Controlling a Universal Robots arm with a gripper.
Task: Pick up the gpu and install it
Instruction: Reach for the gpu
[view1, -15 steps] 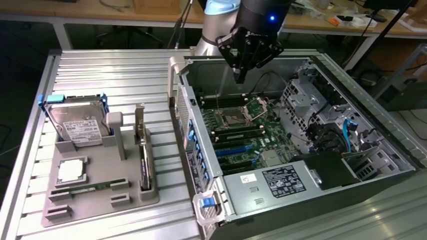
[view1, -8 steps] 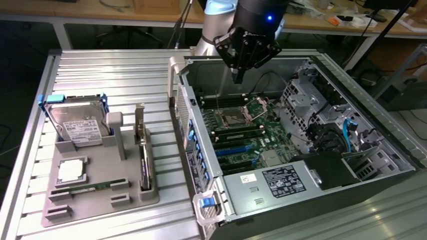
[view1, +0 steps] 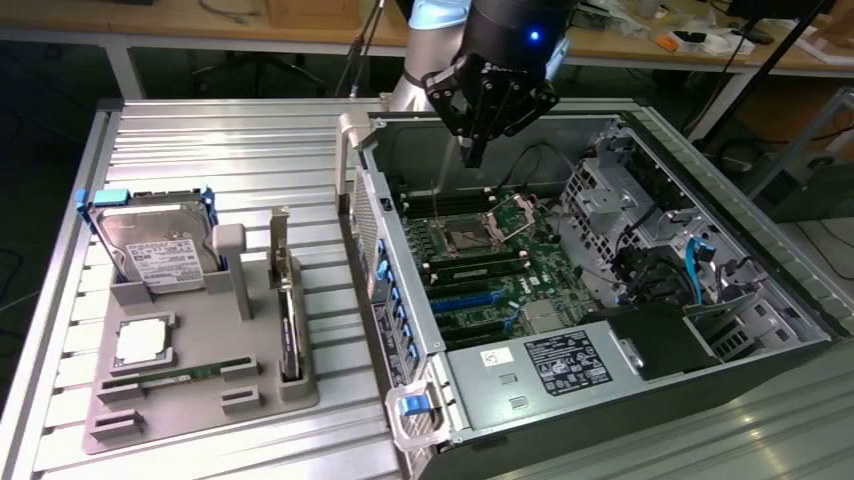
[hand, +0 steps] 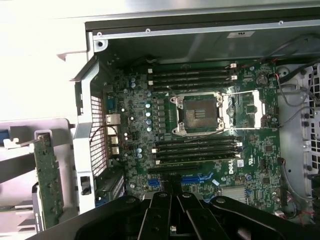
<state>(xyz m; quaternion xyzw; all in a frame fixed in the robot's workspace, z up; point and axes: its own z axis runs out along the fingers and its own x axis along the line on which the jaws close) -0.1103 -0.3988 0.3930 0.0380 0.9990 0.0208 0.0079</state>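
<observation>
Gripper (view1: 474, 152) pressed shut, looks empty, hanging over the motherboard (view1: 481, 250) in the open computer case (view1: 367, 230); gpu (view1: 283, 300) upright on edge in the gray holder (view1: 200, 370) on the table (view1: 227, 150), just beside the case.

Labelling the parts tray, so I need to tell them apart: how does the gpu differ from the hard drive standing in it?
The gpu is a thin card standing on edge; the hard drive is thicker and leans back, showing its white label. The hard drive has blue rails at its sides; the gpu has none. Both sit in the grey tray, beside the open computer case.
</observation>
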